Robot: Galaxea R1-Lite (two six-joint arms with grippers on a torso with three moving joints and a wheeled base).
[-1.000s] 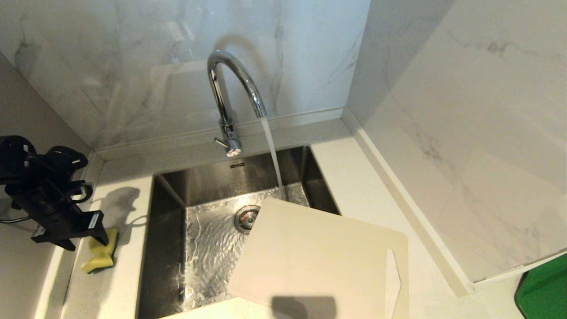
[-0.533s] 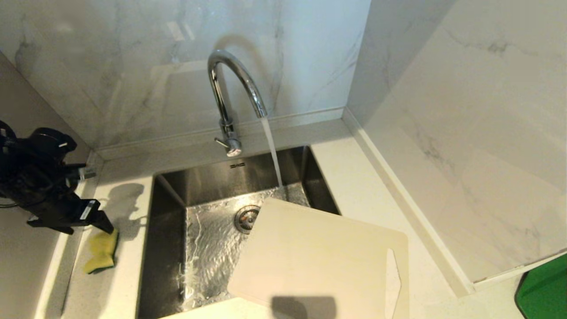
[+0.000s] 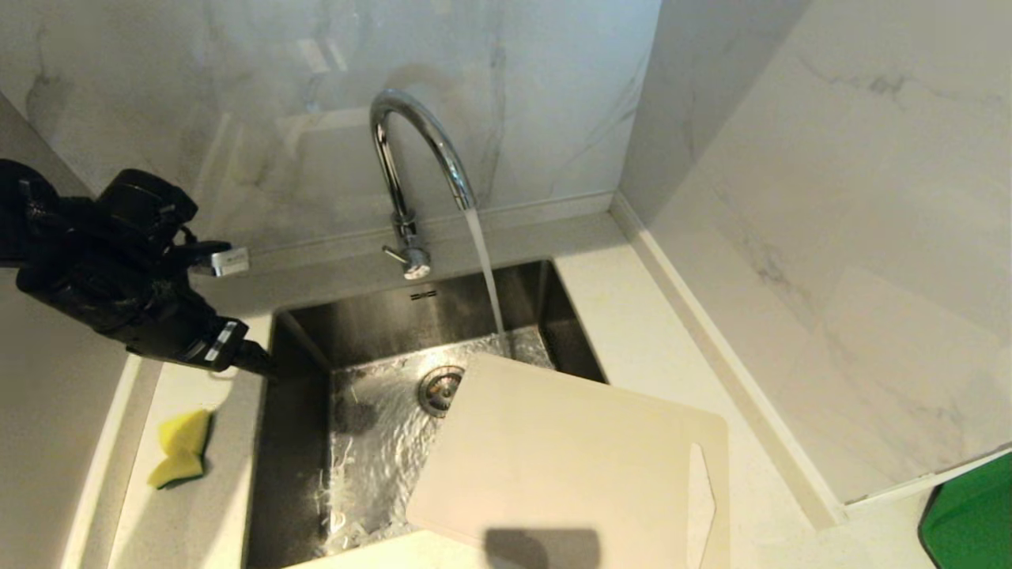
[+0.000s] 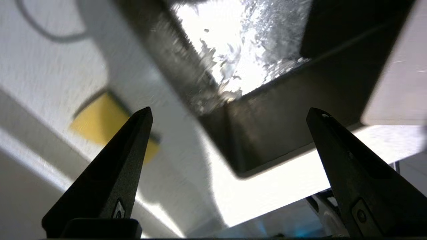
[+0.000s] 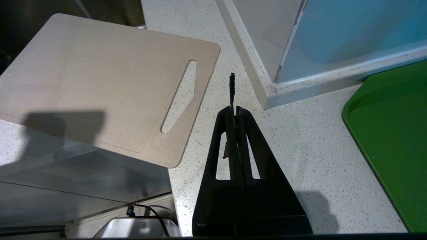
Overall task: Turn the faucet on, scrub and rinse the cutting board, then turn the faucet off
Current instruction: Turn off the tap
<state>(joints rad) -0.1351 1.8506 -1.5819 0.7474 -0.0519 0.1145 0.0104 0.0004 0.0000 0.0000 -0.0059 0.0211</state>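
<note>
The chrome faucet (image 3: pixel 411 158) stands behind the sink and water (image 3: pixel 486 269) runs from its spout into the basin. The cream cutting board (image 3: pixel 569 458) lies tilted over the sink's front right corner and the counter; its slot handle (image 5: pixel 180 96) shows in the right wrist view. My left gripper (image 3: pixel 257 365) hovers open and empty at the sink's back left corner (image 4: pixel 229 111). The yellow-green sponge (image 3: pixel 182 446) lies on the counter left of the sink, apart from the gripper. My right gripper (image 5: pixel 236 108) is shut over the counter, right of the board.
The steel sink (image 3: pixel 300 332) holds rippling water around its drain (image 3: pixel 439 387). Marble walls close in behind and on the right. A green tray (image 3: pixel 968 521) sits at the far right on the counter (image 5: pixel 300 140).
My left gripper has lifted away from the sponge and swung right and back to the sink's back left corner, its jaws wider. The sponge stays on the counter. Board and water are unchanged.
</note>
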